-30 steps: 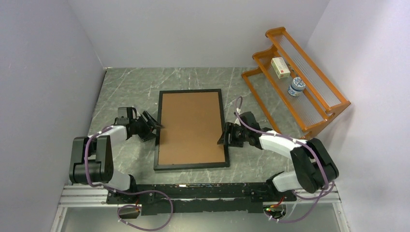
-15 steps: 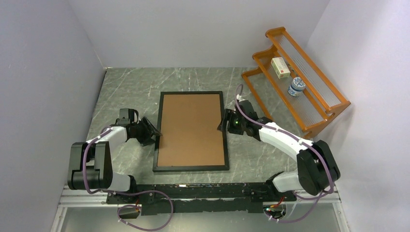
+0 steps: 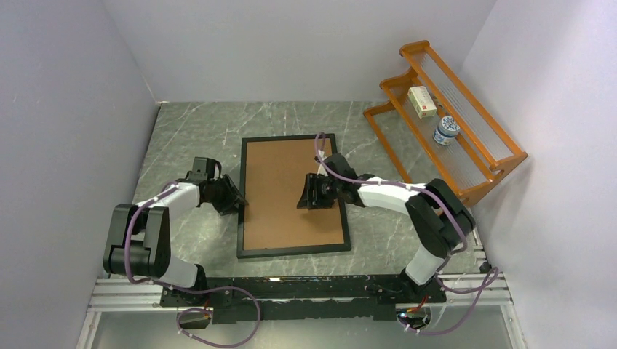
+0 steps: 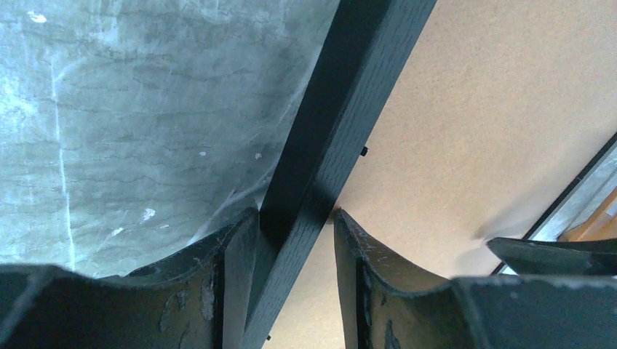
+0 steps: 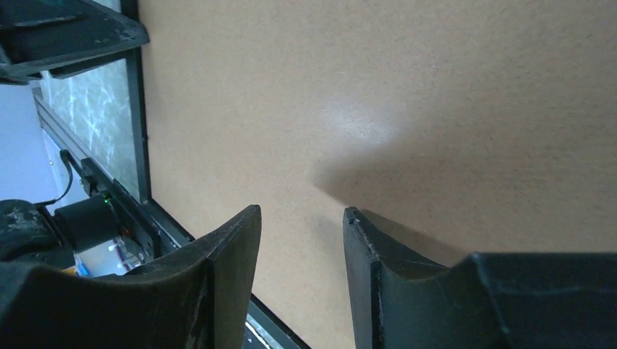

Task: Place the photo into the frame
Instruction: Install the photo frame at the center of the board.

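Counting one frame (image 3: 280,211), flat on the worktop (image 3: 196,131), brown back up. Two arms bent low toward it: left hand (image 4: 295,218) clamped across the left black rail, one finger on each side; right hand (image 3: 305,198) over the brown board, fingers apart, holding nothing. Farther right, one orange rack (image 3: 416,49) with one box (image 3: 421,101) and one jar (image 3: 446,130). Pane side turned down, so cannot tell where the photo is.

A robotics lab cell. White walls (image 3: 291,43) box in a marble-look surface (image 3: 196,131); left arm (image 3: 171,198) and right arm (image 3: 385,193) bolt to a metal rail (image 3: 124,291).
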